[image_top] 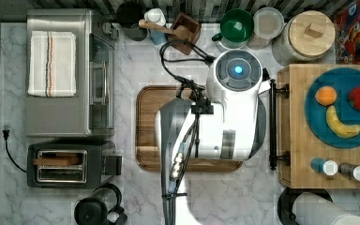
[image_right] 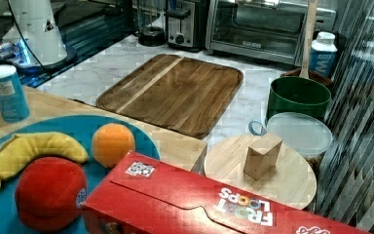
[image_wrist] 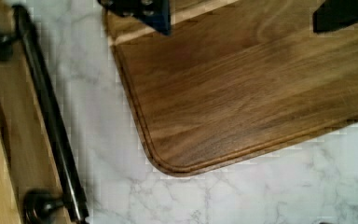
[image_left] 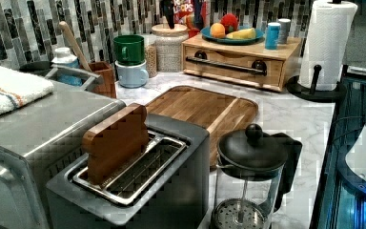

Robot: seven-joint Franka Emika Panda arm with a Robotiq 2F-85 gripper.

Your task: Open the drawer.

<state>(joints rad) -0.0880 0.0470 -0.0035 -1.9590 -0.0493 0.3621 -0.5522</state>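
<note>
The room is bright. The pictures look blocky and a bit blurry. Shiny light glints on the toaster oven (image_right: pixel 268 24).

White, rounded shells make up the arm (image_top: pixel 229 112), and a grey disc on top carries a small glowing blue light. Black cables loop off the wrist and run down a grey link past what looks like a row of silver connectors. In the wrist view the fingers (image_wrist: pixel 144 11) are black, with small screws just visible.
</note>
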